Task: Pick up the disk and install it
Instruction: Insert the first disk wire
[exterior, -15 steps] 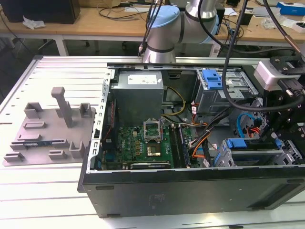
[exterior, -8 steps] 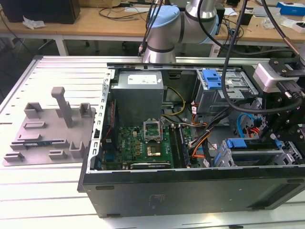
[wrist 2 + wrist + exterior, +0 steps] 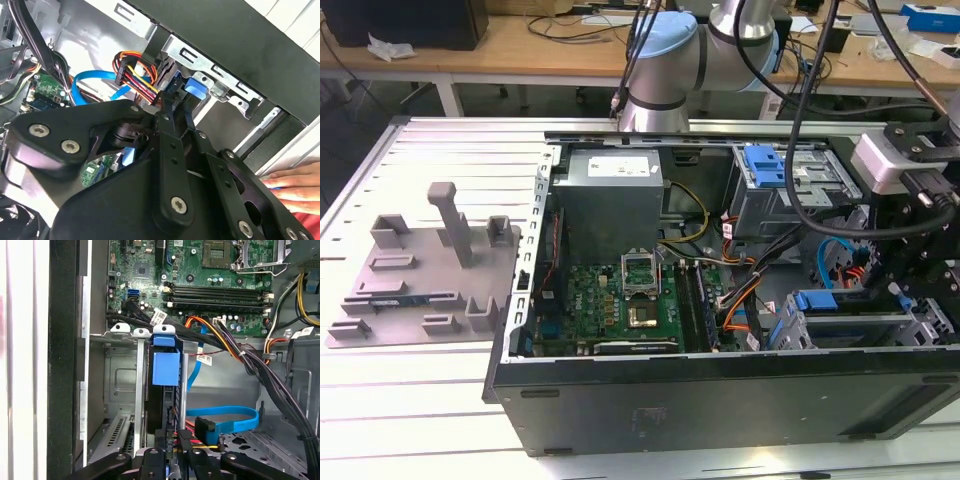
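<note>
Blue-framed, the disk (image 3: 165, 390) stands on edge in the drive cage (image 3: 120, 385) at the near right corner of the open computer case (image 3: 620, 400). Whether the jaws of the gripper (image 3: 170, 452) pinch it or stand spread, I cannot tell. Beside it lie a blue cable (image 3: 235, 415) and the motherboard (image 3: 620, 300); the case rests on the table (image 3: 410, 400). A person's hand (image 3: 295, 182) rests just outside the case.

I work over a white table (image 3: 410, 400) with long grooves running across it. On it lies a big open computer case (image 3: 720, 400), flat on its side. Just beside the case, toward the exterior view's left, sits a grey plastic tray (image 3: 415, 285) with little blocks and one tall post standing up.
</note>
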Tool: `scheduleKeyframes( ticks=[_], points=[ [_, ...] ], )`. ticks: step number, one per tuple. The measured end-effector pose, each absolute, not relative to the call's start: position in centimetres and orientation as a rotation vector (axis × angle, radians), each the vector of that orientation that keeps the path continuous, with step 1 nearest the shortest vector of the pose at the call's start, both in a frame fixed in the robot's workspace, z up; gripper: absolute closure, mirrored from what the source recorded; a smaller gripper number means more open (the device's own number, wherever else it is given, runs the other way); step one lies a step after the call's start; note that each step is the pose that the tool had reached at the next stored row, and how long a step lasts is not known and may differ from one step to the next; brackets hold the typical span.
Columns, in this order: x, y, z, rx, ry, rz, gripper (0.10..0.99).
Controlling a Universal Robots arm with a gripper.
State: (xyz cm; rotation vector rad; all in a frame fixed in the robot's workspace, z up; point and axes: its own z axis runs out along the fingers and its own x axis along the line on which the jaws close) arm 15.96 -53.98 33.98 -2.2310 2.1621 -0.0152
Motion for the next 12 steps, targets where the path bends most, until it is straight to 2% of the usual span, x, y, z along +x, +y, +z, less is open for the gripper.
scheduleKeyframes(
  ticks=[6,12],
  points=[
    [16.1,-52.8,36.3,-2.231,2.162,-0.016,0.843],
    [16.3,-52.6,36.6,-2.231,2.162,-0.016,0.843]
  ],
)
